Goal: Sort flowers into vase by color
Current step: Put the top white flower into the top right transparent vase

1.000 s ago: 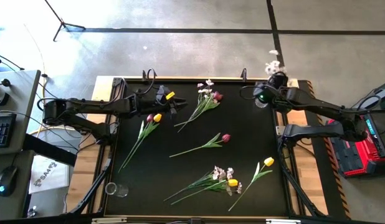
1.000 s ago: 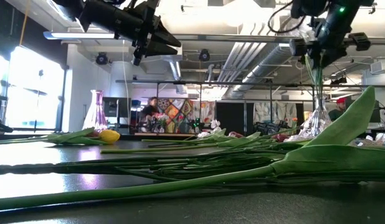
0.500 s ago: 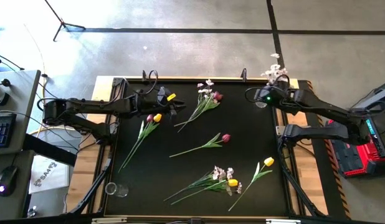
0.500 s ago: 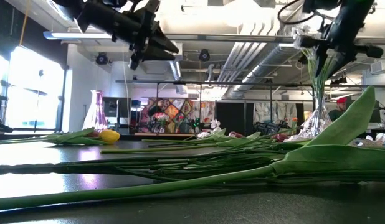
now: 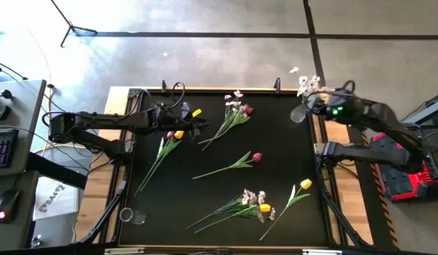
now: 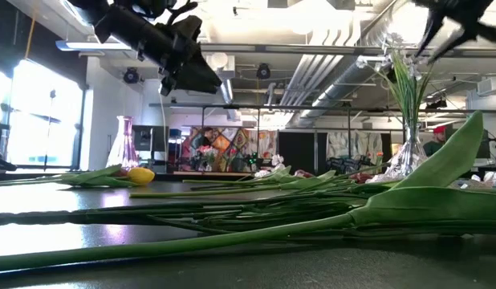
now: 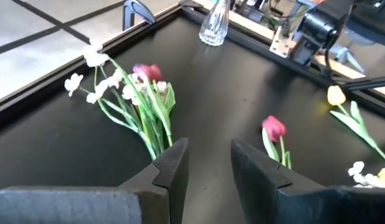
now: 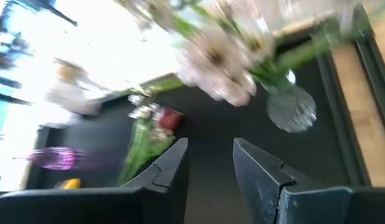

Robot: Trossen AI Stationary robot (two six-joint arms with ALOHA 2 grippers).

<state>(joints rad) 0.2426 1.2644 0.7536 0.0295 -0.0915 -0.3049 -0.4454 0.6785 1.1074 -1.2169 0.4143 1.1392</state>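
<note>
A spray of white blossoms (image 5: 307, 83) stands with its stems (image 6: 407, 96) in a clear glass vase (image 5: 299, 113) at the table's far right corner. My right gripper (image 5: 312, 106) hovers open just right of it, above the vase (image 8: 292, 109), holding nothing. My left gripper (image 5: 198, 124) hangs open over the far left of the table, nothing between its fingers (image 7: 171, 171). Lying on the black mat are a red and a yellow tulip (image 5: 173, 134), a white spray with a red tulip (image 5: 237, 106), a red tulip (image 5: 256, 157) and a yellow tulip (image 5: 305, 184).
A bunch of white blossoms and a yellow tulip (image 5: 256, 202) lies near the front edge. A clear glass vessel (image 5: 132, 216) sits at the near left corner. The mat has a raised black rim (image 5: 219, 91).
My right gripper has risen and pulled back from over the vase toward the table's right edge, turning as it went. The white spray stays in the vase, its blossoms leaning farther out. My left gripper has tipped its fingers a little downward.
</note>
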